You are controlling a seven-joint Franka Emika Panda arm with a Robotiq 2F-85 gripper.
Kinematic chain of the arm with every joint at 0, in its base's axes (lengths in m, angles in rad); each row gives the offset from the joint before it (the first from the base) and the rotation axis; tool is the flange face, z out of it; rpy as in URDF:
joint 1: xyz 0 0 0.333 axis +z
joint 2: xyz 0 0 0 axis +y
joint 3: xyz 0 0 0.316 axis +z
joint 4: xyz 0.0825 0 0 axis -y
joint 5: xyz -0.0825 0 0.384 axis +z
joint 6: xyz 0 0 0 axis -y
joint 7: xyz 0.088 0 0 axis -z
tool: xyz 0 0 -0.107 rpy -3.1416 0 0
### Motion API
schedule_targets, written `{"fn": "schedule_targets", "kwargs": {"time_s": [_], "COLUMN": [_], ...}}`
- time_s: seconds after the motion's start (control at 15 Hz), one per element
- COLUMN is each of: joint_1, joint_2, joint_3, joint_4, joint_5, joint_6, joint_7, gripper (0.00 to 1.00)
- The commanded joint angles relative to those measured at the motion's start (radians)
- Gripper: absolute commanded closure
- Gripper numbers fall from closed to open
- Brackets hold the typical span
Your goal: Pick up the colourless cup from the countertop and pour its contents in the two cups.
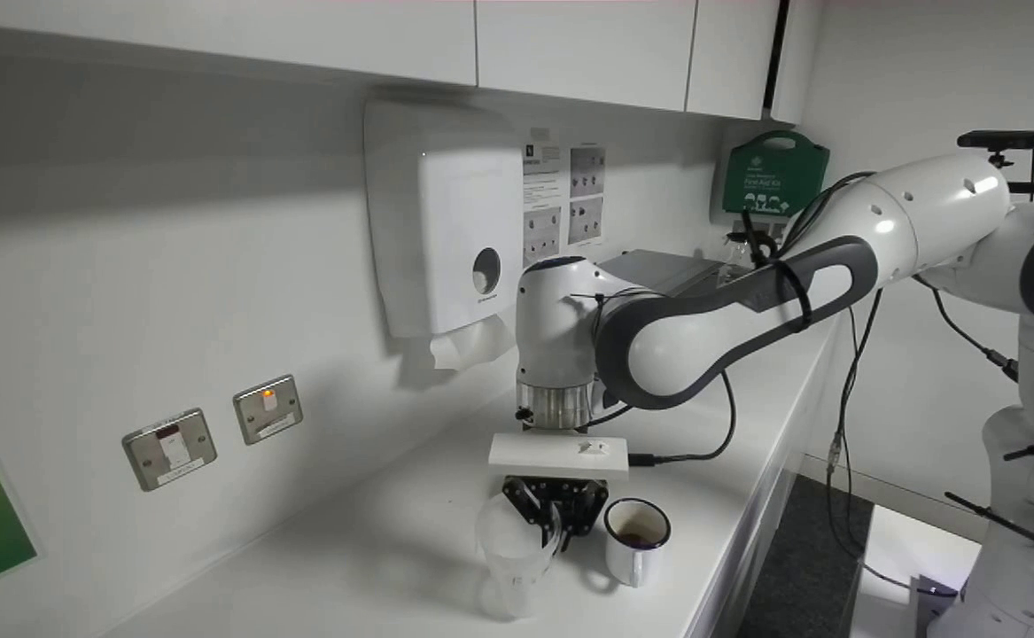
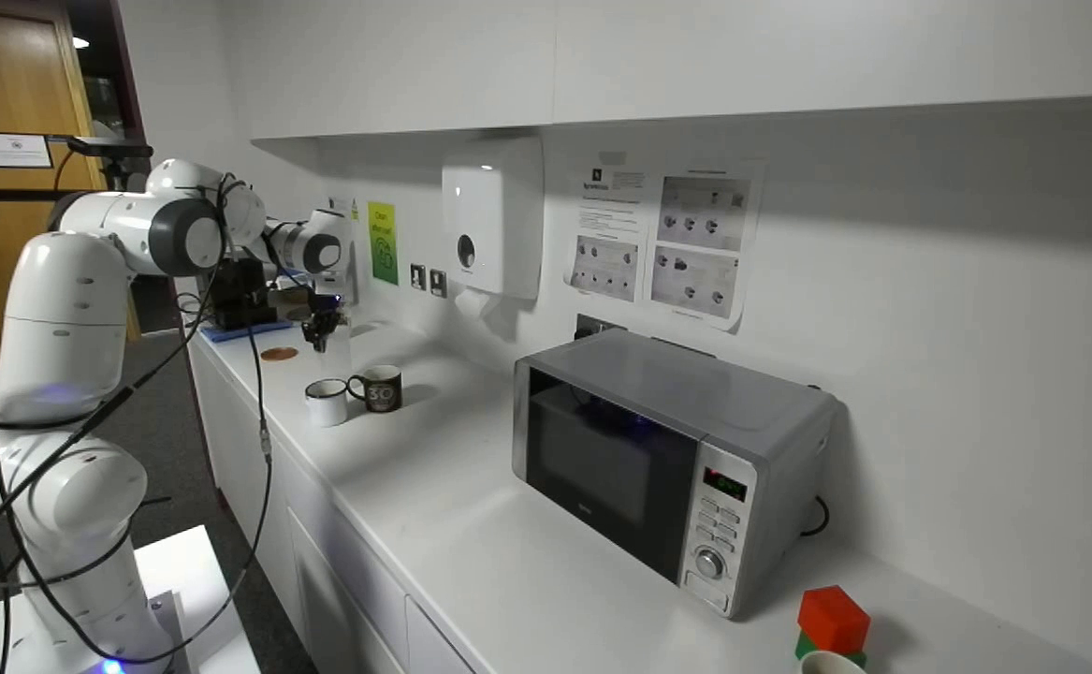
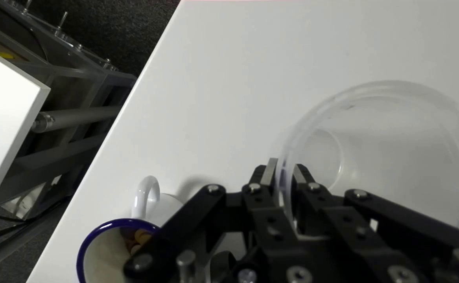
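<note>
In the wrist view my gripper [image 3: 285,173] is shut on the near wall of the colourless cup [image 3: 386,89], one finger inside and one outside. The see-through inside looks empty. An exterior view shows the same cup [image 1: 515,551] hanging from my fingertips over the countertop [image 1: 366,567]; whether its base touches is unclear. Of the two cups, the white mug [image 1: 636,542] stands close beside my gripper; round reddish and yellowish pieces lie inside that mug [image 3: 109,251] in the wrist view. The dark mug [image 2: 383,388] stands against the white mug [image 2: 327,404] in an exterior view.
Overhead run the wall cupboards [image 1: 583,53], with a paper towel dispenser [image 1: 446,213] below them. A microwave [image 2: 658,468] takes up the countertop farther along. Near it are a red block [image 2: 833,620] and a pale cup [image 2: 829,663]. Beyond the gripper lies a brown disc [image 2: 279,354].
</note>
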Motion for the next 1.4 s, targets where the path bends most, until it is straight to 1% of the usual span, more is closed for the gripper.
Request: {"fn": "schedule_targets", "kwargs": {"time_s": [0.0,0.47,0.8,0.87,0.93,1.33], "joint_1": [-0.031,-0.045,-0.048,-0.049,-0.049,-0.048], "joint_2": [-0.023,-0.001,0.015,0.013,0.012,-0.006], "joint_3": [0.013,0.012,0.008,0.006,0.005,0.0], "joint_4": [-0.047,-0.06,-0.061,-0.061,-0.062,-0.078], "joint_5": [0.054,0.107,0.118,0.117,0.117,0.112], "joint_6": [0.047,0.073,0.075,0.071,0.068,0.06], "joint_7": [-0.069,-0.147,-0.175,-0.175,-0.171,-0.152], "gripper": [0.98,0.98,0.98,0.76,0.66,0.23]}}
